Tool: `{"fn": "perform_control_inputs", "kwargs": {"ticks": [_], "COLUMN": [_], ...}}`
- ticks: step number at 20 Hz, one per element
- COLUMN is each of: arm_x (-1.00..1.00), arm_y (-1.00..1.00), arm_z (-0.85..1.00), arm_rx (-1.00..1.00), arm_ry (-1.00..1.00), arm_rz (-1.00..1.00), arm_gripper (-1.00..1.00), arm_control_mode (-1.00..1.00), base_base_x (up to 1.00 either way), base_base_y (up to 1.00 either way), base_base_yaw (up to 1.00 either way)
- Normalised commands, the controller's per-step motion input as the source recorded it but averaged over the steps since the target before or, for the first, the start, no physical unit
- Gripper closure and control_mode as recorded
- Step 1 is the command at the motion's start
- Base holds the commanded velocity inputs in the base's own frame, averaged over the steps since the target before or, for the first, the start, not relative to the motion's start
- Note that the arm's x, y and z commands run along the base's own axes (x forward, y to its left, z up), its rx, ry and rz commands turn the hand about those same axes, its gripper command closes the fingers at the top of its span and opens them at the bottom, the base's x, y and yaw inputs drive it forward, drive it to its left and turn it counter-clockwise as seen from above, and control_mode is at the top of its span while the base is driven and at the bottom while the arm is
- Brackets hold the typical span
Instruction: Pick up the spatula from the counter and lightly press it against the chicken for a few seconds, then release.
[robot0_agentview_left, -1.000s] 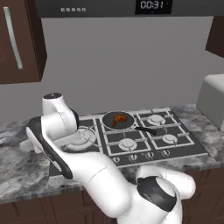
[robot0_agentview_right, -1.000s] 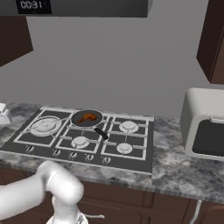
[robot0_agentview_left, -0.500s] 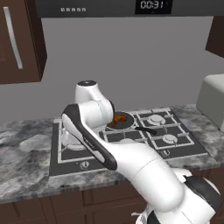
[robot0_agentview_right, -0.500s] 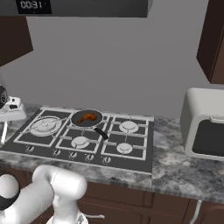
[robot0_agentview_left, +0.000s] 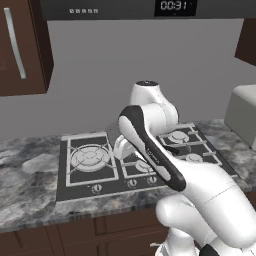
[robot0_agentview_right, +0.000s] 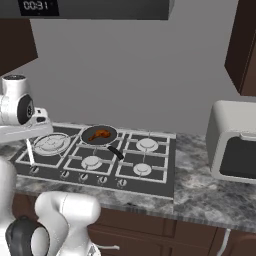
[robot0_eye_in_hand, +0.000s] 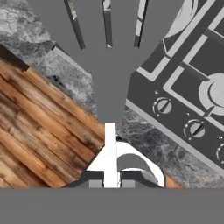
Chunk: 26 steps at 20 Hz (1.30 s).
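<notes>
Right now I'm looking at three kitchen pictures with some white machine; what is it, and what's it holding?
It's a white robot arm in a computer-drawn kitchen. Two pictures come from cameras on its base, behind the arm, left and right. The third looks along the claw from the hand. On the stone counter is a gas stove; a pan with a piece of chicken sits on a back burner, and a boxy white appliance stands to the right. The claw is shut on a spatula with a white handle and slotted grey blade.
</notes>
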Motion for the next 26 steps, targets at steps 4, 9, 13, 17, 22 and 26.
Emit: {"fn": "perform_control_inputs", "kwargs": {"ticks": [4, 9, 13, 17, 22, 26], "arm_x": [0.0, 0.0, 0.0, 0.03, 0.48, 0.63], "arm_y": [-0.92, -0.93, -0.9, -0.82, -0.35, -0.16], "arm_z": [0.24, 0.19, 0.05, 0.11, 0.01, -0.01], "arm_rx": [0.04, 0.0, 0.0, 0.0, 0.09, 0.01], "arm_ry": [0.0, 0.04, 0.0, 0.09, 0.15, 0.05], "arm_rz": [0.15, 0.1, 0.12, 0.07, 0.0, 0.0], "arm_gripper": [1.0, 1.0, 1.0, 1.0, 1.0, 1.0], "arm_control_mode": [-1.0, -1.0, -1.0, -1.0, -1.0, -1.0], "base_base_x": [0.0, 0.0, 0.0, 0.0, 0.0, 0.0], "base_base_y": [0.0, 0.0, 0.0, 0.0, 0.0, 0.0], "base_base_yaw": [0.0, 0.0, 0.0, 0.0, 0.0, 0.0]}}
